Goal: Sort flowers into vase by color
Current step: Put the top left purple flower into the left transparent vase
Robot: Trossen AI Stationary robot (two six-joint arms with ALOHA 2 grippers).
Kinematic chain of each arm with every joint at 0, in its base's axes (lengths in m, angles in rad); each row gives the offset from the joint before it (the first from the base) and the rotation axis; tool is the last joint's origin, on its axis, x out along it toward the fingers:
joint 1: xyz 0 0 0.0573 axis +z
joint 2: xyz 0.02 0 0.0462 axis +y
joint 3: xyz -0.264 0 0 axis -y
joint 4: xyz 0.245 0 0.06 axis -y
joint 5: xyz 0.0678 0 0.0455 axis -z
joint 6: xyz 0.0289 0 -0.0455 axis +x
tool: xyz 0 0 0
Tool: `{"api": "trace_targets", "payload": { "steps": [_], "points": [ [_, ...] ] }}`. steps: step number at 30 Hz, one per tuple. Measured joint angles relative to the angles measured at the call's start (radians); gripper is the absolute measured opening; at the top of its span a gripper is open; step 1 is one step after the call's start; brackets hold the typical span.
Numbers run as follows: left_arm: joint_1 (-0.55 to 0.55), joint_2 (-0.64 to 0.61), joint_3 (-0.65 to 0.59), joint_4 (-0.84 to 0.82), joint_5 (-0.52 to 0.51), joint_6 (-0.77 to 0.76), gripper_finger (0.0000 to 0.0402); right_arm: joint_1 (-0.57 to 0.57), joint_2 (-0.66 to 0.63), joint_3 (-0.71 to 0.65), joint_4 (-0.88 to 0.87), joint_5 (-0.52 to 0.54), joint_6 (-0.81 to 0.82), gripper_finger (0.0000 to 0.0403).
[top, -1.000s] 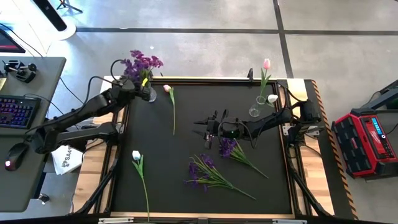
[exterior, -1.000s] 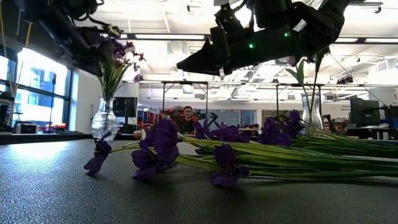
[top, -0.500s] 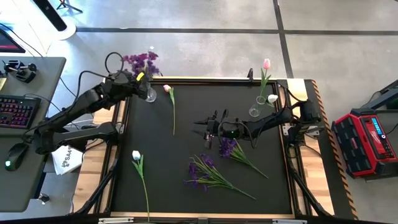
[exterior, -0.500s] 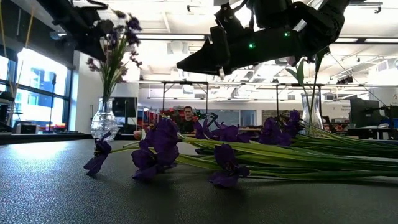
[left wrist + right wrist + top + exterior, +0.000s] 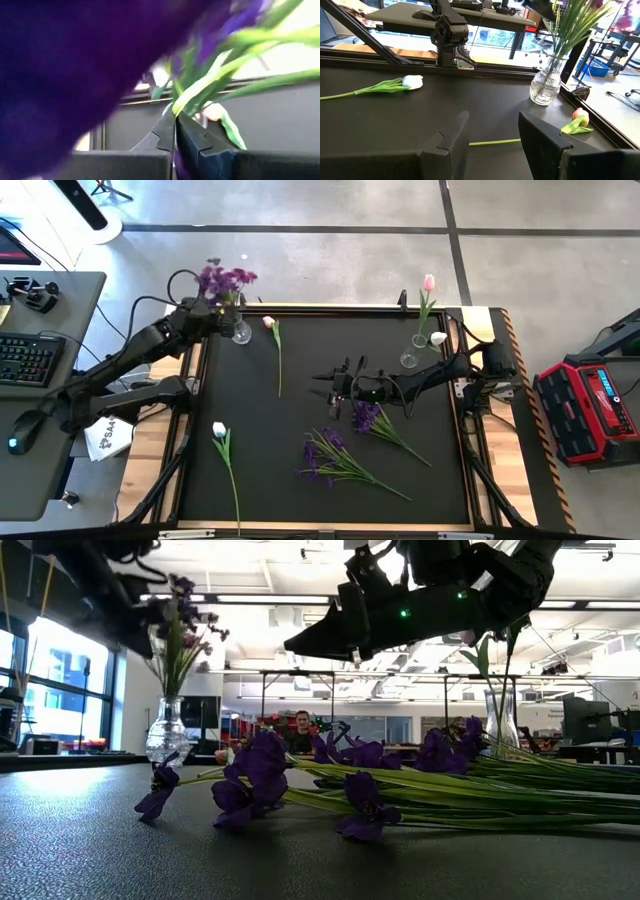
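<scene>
Two glass vases are seen at the far edge of the black table (image 5: 300, 380). The left vase (image 5: 241, 332) stands at the far left corner and holds a bunch of purple flowers (image 5: 224, 279), their stems fanning upward out of its neck. The right vase (image 5: 409, 359) stands near the far right corner and holds a pink tulip (image 5: 428, 283); a white bud (image 5: 438, 338) is seen just beside its rim, but whether this bud is in the vase cannot be told.

The left gripper (image 5: 213, 310) is held above the left vase, its fingers (image 5: 172, 135) pressed together on green stems of the purple bunch. The right gripper (image 5: 330, 390) hovers over the middle of the table with its fingers (image 5: 540, 137) parted and nothing between them.

On the table, a pink tulip (image 5: 270, 323) lies near the left vase, a white tulip (image 5: 219, 430) lies toward the near left, and two loose purple sprays (image 5: 335, 458) lie near the middle, one of them just under the right gripper.

Most of the left wrist view is filled by a blurred purple mass, so little beyond the stems can be made out there. In the low view the left arm is cut off at the upper edge, and the right vase (image 5: 500, 718) is partly hidden behind the purple sprays (image 5: 300, 780). A person (image 5: 301, 730) is seen far back in the room.
</scene>
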Motion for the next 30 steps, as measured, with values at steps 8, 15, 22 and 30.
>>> {"api": "trace_targets", "payload": {
  "steps": [8, 15, 22, 30],
  "points": [
    [0.029, -0.004, -0.045, 0.021, 0.009, -0.055, 0.0010, 0.000, 0.000, 0.000, -0.002, 0.000, -0.004, 0.0154],
    [0.028, -0.019, 0.032, -0.135, 0.056, -0.039, 0.0070, 0.000, 0.000, 0.000, -0.002, 0.000, -0.003, 0.0154],
    [0.028, -0.020, 0.187, -0.275, 0.049, 0.010, 0.0142, 0.000, 0.000, 0.000, 0.005, 0.000, -0.001, 0.0154],
    [0.027, -0.021, 0.324, -0.305, 0.122, 0.079, 0.0179, 0.000, 0.000, 0.000, 0.005, 0.000, -0.001, 0.0154]
  ]
}}
